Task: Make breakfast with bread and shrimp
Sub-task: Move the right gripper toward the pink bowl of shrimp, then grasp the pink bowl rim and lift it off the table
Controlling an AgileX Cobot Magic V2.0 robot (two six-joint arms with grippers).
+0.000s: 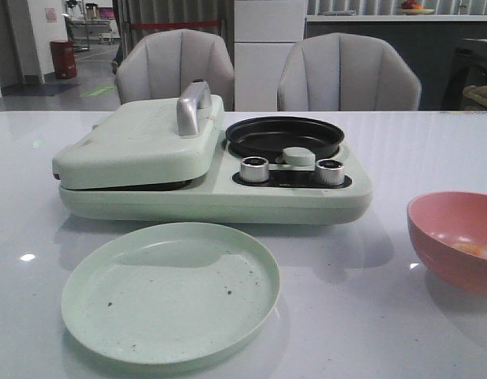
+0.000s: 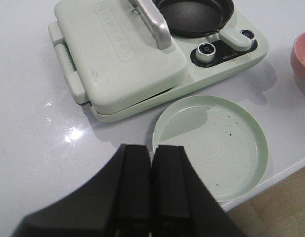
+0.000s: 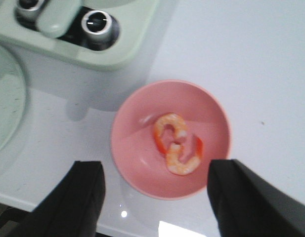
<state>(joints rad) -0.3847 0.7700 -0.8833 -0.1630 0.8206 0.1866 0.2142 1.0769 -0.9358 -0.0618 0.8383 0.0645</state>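
White table (image 1: 432,150): shrimp (image 3: 177,147) lie in the pink bowl (image 3: 142,148). Right gripper (image 3: 154,197), wide open and empty, should descend centred; left gripper (image 2: 151,190) is nearly closed.

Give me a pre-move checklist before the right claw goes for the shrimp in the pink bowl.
1. Right claw open: ok, fingers spread wide.
2. Right claw over the pink bowl: ok, the bowl sits between the fingers in the right wrist view.
3. Shrimp in the bowl: ok, two curled ones, touching.
4. Black pan free for the shrimp: ok, nothing in it.
5. Left claw out of the way: ok, nearly shut, near the green plate.
6. Bread: cannot tell, none visible; the sandwich press lid is down.
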